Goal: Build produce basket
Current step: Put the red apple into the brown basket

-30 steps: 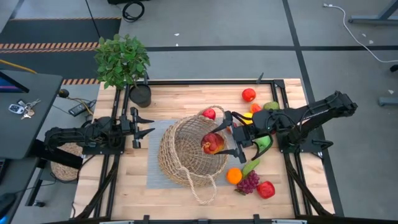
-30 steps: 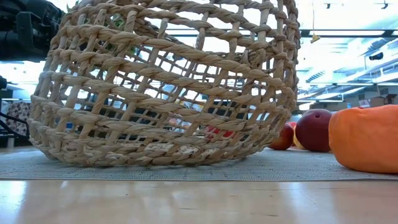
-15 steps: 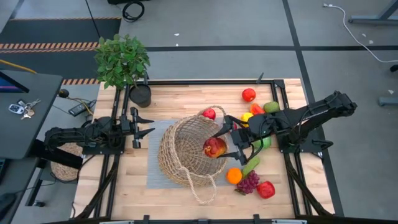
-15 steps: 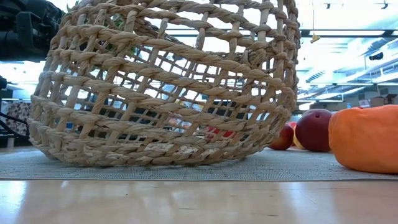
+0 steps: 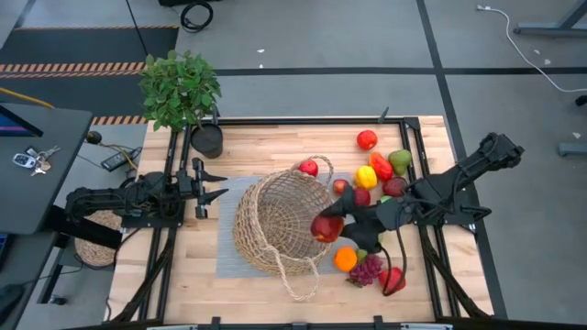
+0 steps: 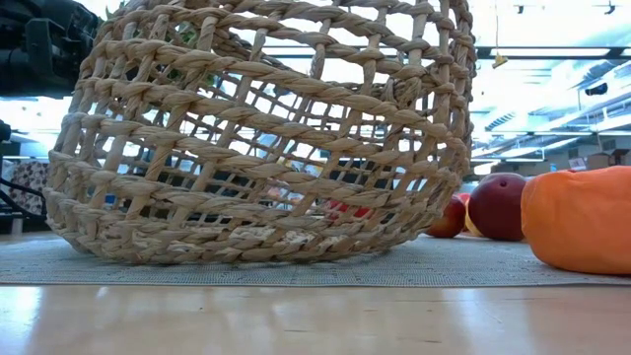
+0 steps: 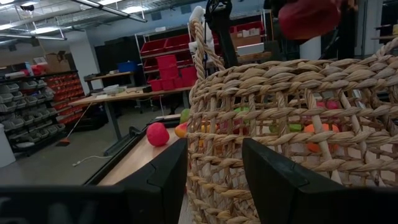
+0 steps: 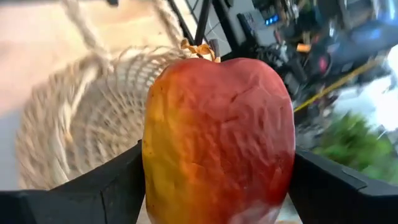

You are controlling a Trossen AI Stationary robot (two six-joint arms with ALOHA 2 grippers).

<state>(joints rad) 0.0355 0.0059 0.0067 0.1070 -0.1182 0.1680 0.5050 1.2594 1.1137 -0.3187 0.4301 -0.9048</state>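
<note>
The basket (image 5: 273,220), large and woven, stands tilted on a grey mat (image 5: 226,257) at mid-table; the low view shows its wall (image 6: 266,138) close up. My right gripper (image 5: 328,227) reaches in from the table's right and is shut on a red-and-yellow apple (image 5: 326,227) just above the basket's right rim. The rest of the produce lies right of the basket: a yellow pepper (image 5: 366,176), an orange (image 5: 345,259), purple grapes (image 5: 367,270). My left gripper (image 5: 220,183) waits open at the table's left, pointing at the basket (image 7: 298,124). My right gripper pinches the apple (image 8: 217,137) by two opposite sides (image 8: 152,168) between its two fingers (image 8: 118,186). It comes from the table's right, slanting a little downward. The apple is lifted clear, with its dry stem (image 8: 199,48) showing at its far end.
A potted leafy plant (image 5: 181,87) in a black pot (image 5: 208,140) stands at the far left corner. One red apple (image 5: 309,168) lies against the basket's far rim, another (image 5: 367,139) near the far edge. A black frame (image 5: 417,124) borders the tabletop.
My right gripper has swung toward the table's near edge and sunk a little, rolling about its own axis. The apple went with it, from over the basket's inside to just above its right rim. The basket has not moved.
</note>
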